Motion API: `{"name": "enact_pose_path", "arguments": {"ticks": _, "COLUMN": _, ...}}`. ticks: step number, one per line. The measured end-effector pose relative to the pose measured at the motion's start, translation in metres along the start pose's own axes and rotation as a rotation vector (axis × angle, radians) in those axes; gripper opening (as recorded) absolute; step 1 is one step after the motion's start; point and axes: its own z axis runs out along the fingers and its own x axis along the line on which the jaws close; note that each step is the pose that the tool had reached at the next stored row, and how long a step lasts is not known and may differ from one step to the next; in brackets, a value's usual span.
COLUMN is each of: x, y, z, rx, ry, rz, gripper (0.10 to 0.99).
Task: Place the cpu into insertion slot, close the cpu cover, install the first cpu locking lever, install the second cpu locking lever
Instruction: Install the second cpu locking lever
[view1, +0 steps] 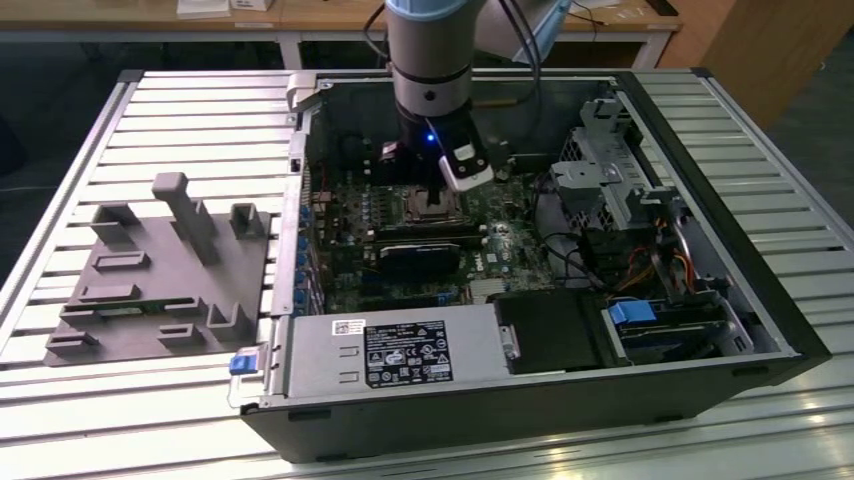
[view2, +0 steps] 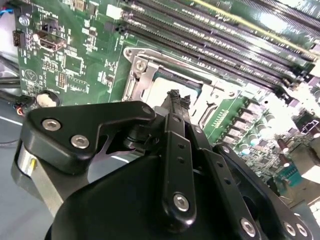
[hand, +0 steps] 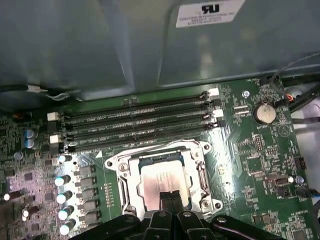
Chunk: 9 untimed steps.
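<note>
The cpu sits seated in the insertion slot directly under the gripper, its dull metal top showing through the window of the cpu cover, which appears folded down flat around it. In both wrist views the two black fingertips stand pressed together with no gap and nothing between them, so the gripper is clenched and empty, its tip poised just above the near edge of the chip; whether it touches the metal cannot be told. Judging from this, placing the chip looks done and the cover looks down; the locking levers are the likely remainder, though thin lever rods are hard to make out, so their state cannot be told.

For room: beyond the fingertips, past the far edge of the socket, run the long black memory slots, close to the frame. To one side of the gripper a row of round capacitors stands near the socket; to the other side lies flatter green board with a coin battery well apart. In the exterior view the arm drops straight into the open computer case, with the case walls well clear of the wrist and a black heatsink block just beside the socket, on the side toward the power supply
</note>
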Motion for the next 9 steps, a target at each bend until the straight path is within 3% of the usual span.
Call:
{"name": "enact_pose_path", "arguments": {"ticks": 4, "x": 0.0009, "y": 0.005, "z": -0.0009, "rx": 0.006, "ry": -0.0011, "rz": -0.001, "gripper": 0.102}}
{"name": "enact_pose_path", "arguments": {"ticks": 9, "x": 0.0004, "y": 0.0068, "z": -0.009, "rx": 0.007, "ry": -0.0012, "rz": -0.001, "gripper": 0.102}}
